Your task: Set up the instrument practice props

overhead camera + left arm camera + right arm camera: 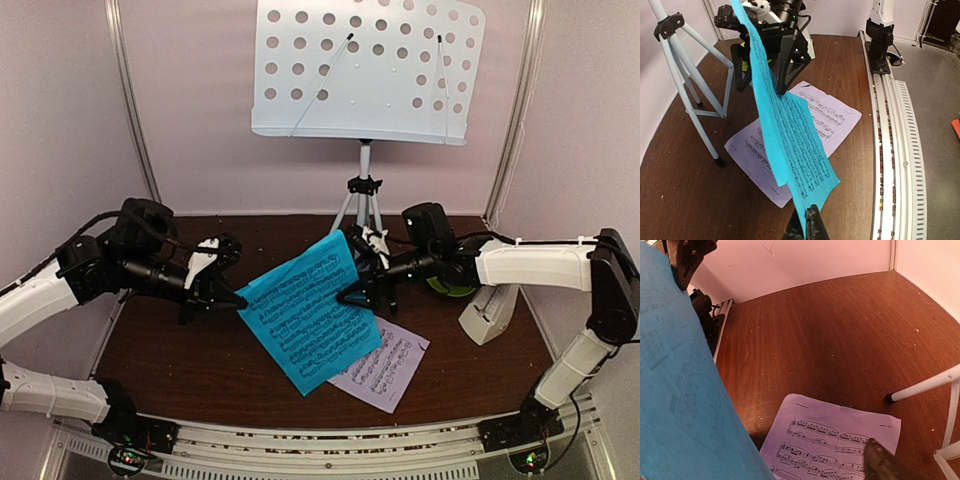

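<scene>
The left arm (45, 295) comes in from the left side. It bends at the elbow, and its wrist lies flat and points to the middle. The left gripper (238, 299) is up in the air. Its two fingers are pinched tight on a corner of the cyan sheet (305, 320). The right arm (530, 262) goes up from its base, bends hard at the elbow and reaches across to the left. The right gripper (366, 302) is up in the air too, facing the left one. Its fingers are spread apart, and the other edge of the sheet runs between them without being pinched.
</scene>
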